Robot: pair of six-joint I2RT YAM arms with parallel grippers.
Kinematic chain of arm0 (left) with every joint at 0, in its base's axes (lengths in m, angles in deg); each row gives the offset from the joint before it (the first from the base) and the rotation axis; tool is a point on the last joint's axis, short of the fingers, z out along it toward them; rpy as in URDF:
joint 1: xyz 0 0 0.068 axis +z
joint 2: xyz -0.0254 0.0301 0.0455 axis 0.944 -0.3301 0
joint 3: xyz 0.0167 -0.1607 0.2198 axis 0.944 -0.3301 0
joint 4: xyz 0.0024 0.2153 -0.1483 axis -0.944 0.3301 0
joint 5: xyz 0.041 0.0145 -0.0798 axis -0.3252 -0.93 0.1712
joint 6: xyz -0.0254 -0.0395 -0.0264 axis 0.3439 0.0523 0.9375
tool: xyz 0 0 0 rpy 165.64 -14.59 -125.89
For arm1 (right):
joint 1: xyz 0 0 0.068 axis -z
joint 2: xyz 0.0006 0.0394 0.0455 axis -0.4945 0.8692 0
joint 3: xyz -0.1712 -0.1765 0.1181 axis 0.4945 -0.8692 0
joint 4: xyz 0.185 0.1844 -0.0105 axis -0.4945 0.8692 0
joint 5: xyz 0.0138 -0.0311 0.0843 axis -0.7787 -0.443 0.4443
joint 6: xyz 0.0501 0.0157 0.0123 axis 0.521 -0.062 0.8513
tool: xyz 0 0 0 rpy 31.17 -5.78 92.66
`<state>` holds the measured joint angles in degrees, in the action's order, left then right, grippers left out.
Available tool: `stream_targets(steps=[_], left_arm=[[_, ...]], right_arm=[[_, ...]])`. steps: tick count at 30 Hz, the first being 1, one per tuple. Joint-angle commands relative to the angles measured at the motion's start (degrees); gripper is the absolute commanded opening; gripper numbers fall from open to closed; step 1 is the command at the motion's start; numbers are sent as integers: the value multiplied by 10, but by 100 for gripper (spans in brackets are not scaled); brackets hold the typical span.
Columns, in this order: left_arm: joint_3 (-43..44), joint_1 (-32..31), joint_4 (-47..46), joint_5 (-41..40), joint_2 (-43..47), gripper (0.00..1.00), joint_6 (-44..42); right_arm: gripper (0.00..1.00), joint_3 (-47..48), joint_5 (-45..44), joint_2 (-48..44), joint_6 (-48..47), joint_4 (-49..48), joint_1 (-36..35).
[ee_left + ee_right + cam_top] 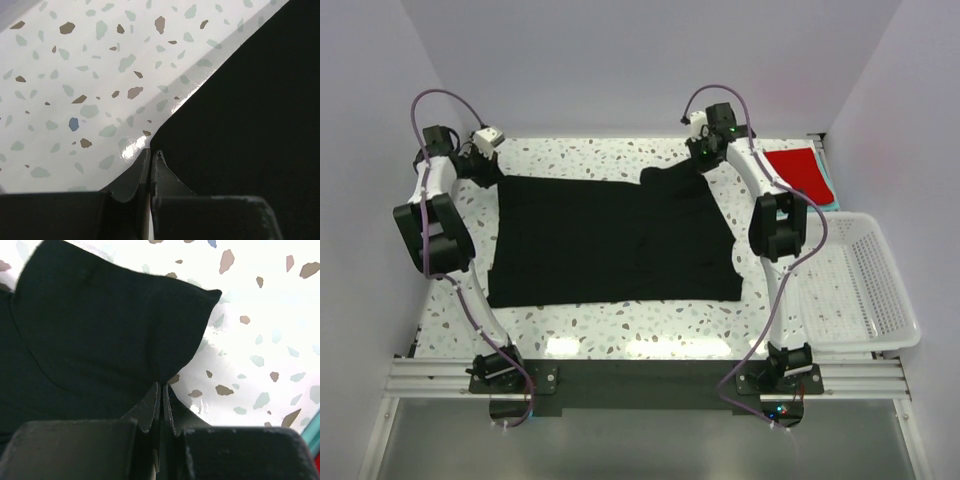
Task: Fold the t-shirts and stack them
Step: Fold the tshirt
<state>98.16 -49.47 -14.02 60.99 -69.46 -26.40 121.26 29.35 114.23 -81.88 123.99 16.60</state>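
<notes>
Black t-shirt (610, 240) lies unfolded mid-tabletop, left gripper (151, 156) and right gripper (164, 390) clamped on its far edge. Red t-shirt (796, 168) sits stacked on teal t-shirt (831, 192) at the far-right corner.

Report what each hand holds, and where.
Both pinch the black t-shirt: left hand at its far left corner edge, right hand on the lifted far right corner.

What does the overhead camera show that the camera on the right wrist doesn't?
Only the overhead view: the whole black t-shirt spread out, a red t-shirt at the far right, and the white basket. Only the right wrist view: close up, the right hand pinched shut on a raised fold of cloth. Both: the black t-shirt on the speckled table.
</notes>
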Motion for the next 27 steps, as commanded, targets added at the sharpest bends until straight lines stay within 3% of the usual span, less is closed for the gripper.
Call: stream_targets(steps=[1, 27], left_arm=[[-17, 5, -1, 21, 42, 0, -41], [-258, 61, 80, 18, 227, 0, -299]], right_arm=[[0, -6, 16, -64, -9, 24, 1], [0, -371, 21, -351, -28, 38, 1]])
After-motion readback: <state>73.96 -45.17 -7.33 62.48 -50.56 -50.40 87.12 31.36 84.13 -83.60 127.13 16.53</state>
